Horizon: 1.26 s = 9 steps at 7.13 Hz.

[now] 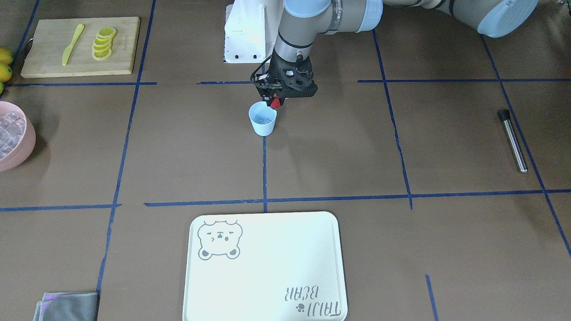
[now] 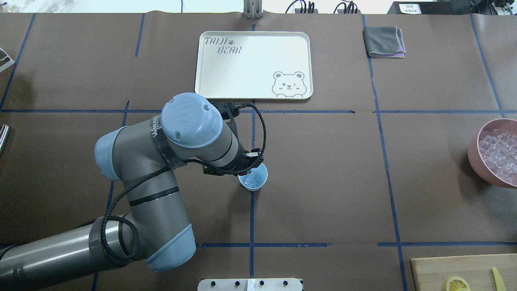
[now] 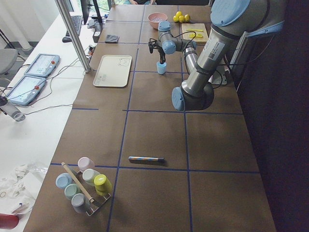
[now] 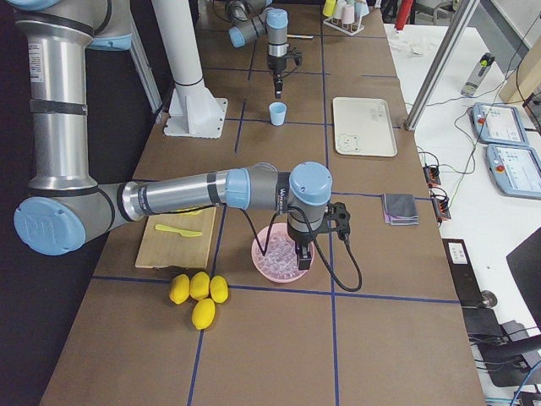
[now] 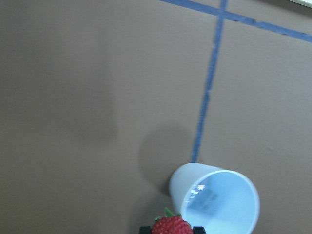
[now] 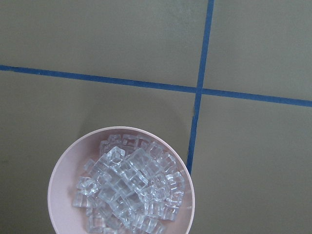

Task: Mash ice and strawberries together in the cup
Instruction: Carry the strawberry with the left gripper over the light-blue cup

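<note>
Strawberry (image 1: 276, 103) — pinched by the left gripper (image 1: 275, 101) — hangs at the cup's (image 1: 262, 121) 1 o'clock rim, front-facing view; right gripper (image 4: 302, 253) over the pink bowl (image 4: 257, 262) — jaw state unreadable.

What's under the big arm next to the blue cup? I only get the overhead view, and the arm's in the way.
Observer: The left gripper pinches a strawberry by the rim of the cup, not inside yet.
Operator: Where's the other arm?
Observer: The right gripper hangs over the pink bowl of ice.
Operator: Any other fruit?
Observer: Yes, four lemons beside the cutting board.
</note>
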### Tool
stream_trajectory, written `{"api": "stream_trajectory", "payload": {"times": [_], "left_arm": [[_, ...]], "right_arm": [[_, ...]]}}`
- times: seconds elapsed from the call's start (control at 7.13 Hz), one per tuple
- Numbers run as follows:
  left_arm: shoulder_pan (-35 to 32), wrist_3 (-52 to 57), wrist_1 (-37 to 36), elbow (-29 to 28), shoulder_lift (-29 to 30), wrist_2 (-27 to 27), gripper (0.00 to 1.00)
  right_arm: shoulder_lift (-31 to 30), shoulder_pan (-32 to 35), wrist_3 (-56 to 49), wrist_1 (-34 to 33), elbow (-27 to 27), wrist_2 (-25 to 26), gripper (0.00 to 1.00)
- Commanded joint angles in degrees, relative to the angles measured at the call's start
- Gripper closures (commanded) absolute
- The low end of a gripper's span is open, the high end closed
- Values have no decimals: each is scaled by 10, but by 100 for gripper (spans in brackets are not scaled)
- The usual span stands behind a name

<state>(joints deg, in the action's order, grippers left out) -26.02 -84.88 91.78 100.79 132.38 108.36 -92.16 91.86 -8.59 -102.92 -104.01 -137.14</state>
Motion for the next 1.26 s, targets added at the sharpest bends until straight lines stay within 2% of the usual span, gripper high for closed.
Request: {"api": "stream_trajectory", "payload": {"times": [0.0, 0.14, 0.28, 0.42, 0.56, 0.7, 1.12], "left_arm": [[7, -6, 6, -19, 17, -9, 100], [11, -6, 6, -20, 17, -9, 99], [11, -6, 6, -20, 17, -9, 87], [11, -4, 6, -19, 16, -8, 57], [11, -3, 6, -19, 13, -9, 7], [11, -3, 6, -18, 14, -9, 0], [11, -2, 5, -15, 10, -10, 0]], "right_arm": [[-2, 1, -1, 0, -1, 0, 1], [-2, 1, -1, 0, -1, 0, 1], [-2, 2, -1, 0, -1, 0, 1], [-2, 2, -1, 1, -2, 0, 1], [-2, 3, -1, 1, -2, 0, 1], [-2, 3, -1, 1, -2, 0, 1], [-1, 3, -1, 1, -1, 0, 1]]}}
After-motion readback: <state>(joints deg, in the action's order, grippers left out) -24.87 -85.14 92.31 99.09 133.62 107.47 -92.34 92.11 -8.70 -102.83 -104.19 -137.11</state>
